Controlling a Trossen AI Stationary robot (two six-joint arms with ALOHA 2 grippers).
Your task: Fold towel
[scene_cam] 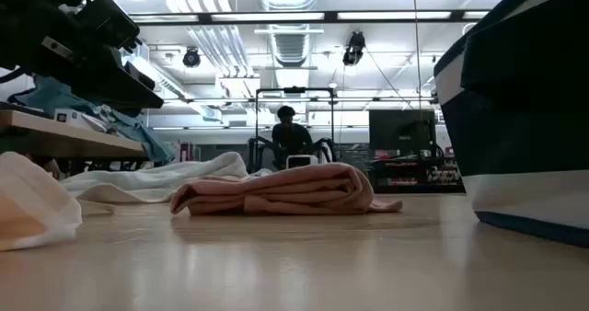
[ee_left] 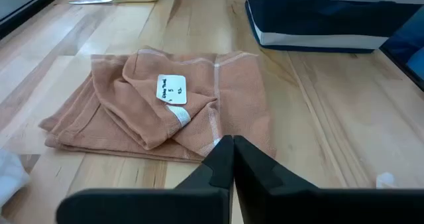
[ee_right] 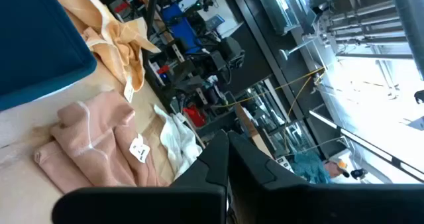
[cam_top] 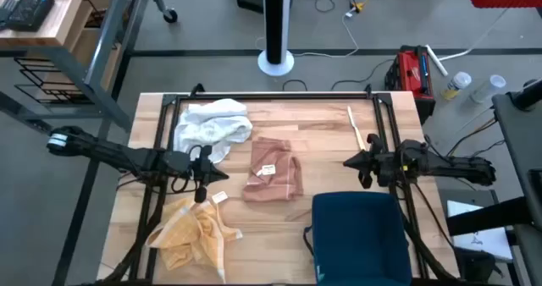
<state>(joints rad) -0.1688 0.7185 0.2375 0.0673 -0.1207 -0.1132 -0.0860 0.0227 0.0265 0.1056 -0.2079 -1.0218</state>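
A pink towel lies folded in a loose bundle on the wooden table's middle, a white label on top. It also shows in the low view and the right wrist view. My left gripper hovers shut just left of the towel, above the table, its fingertips pointing at the towel's near-left edge. My right gripper is shut and stands apart to the towel's right, pointing at it.
A crumpled white towel lies at the far left and a yellow-orange towel at the near left. A dark blue bin stands at the near right. A yellow-handled knife lies at the far right. A person sits in the room beyond.
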